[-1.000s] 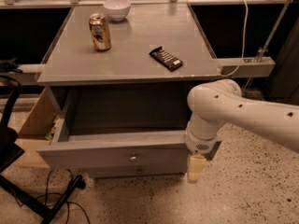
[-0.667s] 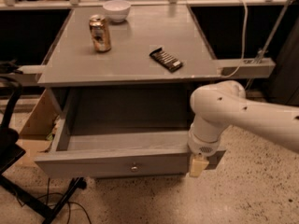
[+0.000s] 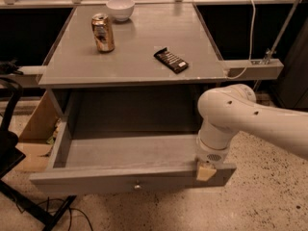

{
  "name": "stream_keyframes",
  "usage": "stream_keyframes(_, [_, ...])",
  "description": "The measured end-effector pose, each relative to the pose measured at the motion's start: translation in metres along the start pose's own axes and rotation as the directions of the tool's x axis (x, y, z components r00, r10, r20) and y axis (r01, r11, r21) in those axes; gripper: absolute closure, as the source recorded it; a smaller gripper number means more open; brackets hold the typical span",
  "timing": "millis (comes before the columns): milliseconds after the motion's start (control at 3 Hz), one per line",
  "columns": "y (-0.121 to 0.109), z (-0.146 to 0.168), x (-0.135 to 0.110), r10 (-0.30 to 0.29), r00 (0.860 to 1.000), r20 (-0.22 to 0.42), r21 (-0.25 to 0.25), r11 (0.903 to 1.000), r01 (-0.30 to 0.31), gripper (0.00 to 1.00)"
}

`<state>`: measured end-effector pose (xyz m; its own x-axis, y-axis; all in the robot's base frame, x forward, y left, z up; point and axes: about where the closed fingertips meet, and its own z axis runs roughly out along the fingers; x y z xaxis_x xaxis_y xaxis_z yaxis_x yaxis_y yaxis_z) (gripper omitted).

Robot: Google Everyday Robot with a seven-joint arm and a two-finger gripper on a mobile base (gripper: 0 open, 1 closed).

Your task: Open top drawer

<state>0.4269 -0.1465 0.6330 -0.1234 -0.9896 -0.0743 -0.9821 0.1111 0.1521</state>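
Observation:
The top drawer point(image 3: 96, 181) is a wide grey drawer under the grey table point(image 3: 144, 61). It stands pulled far out toward me and its inside is bare. A small round metal knob point(image 3: 137, 186) sits at the centre of its flat front panel. My gripper point(image 3: 207, 171) hangs from the white arm point(image 3: 240, 114) and sits at the top edge of the front panel near its right end, well right of the knob. No other drawers show.
On the tabletop stand a soda can point(image 3: 103, 32), a white bowl point(image 3: 120, 7) and a dark snack bar point(image 3: 171, 60). A cardboard box point(image 3: 38, 124) and a black stand point(image 3: 19, 196) with cables are on the left. A white cable point(image 3: 250, 28) hangs on the right.
The drawer has slid further out toward me, showing more of its inside. My gripper has moved with the front panel, toward me.

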Motion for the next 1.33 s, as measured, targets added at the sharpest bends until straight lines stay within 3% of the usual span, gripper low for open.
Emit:
stream_keyframes(333, [0.015, -0.001, 0.007, 0.017, 1.000, -0.014, -0.015, 0.9997, -0.017, 1.00])
stream_keyframes(1000, [0.041, -0.005, 0.012, 0.054, 0.998, -0.026, -0.052, 0.9971, -0.056, 1.00])
stream_keyframes(1333, [0.042, -0.006, 0.012, 0.055, 0.998, -0.026, -0.052, 0.9971, -0.056, 1.00])
